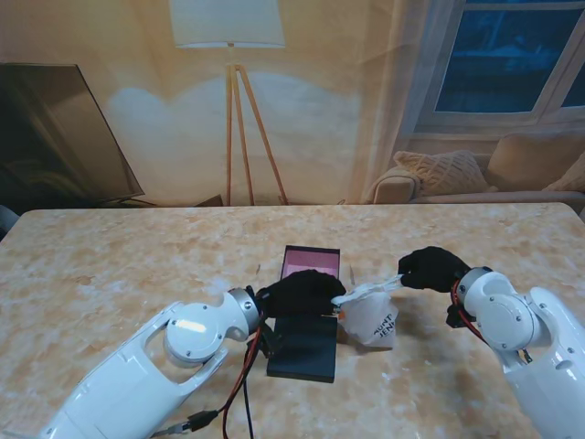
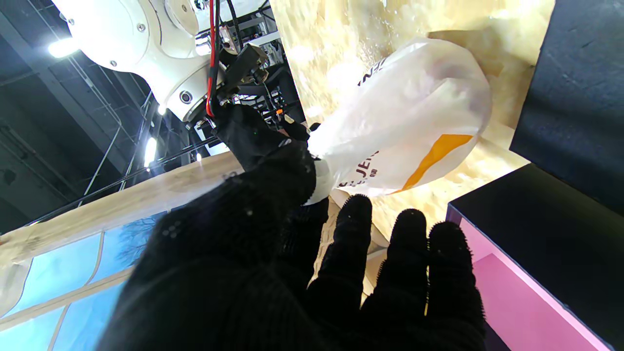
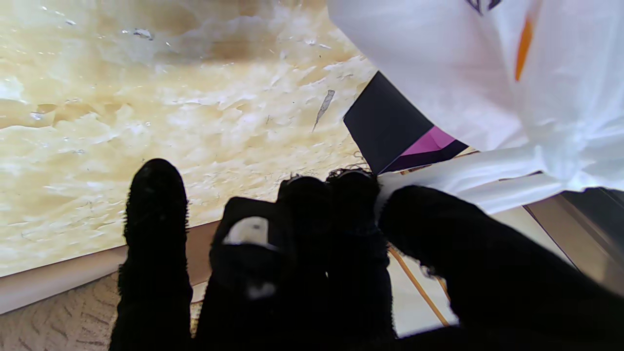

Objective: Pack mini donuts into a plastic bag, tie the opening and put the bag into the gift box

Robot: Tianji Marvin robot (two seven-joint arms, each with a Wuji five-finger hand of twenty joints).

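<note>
White plastic bag (image 1: 373,313) hangs between both hands just right of the box (image 1: 307,320), mid-table: left hand (image 1: 302,293) and right hand (image 1: 431,268) each clamp one end of its twisted top.

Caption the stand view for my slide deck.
Two black-gloved hands, left hand and right hand, stretch a white plastic bag's neck beside the open pink-lined gift box.

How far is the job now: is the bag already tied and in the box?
Done, it seems: the bag looks filled. In hand: the left hand and right hand each pull a twisted end of its neck, so tying is underway. Left: finish the knot, then put it in the open box; the bag hangs beside it.
</note>
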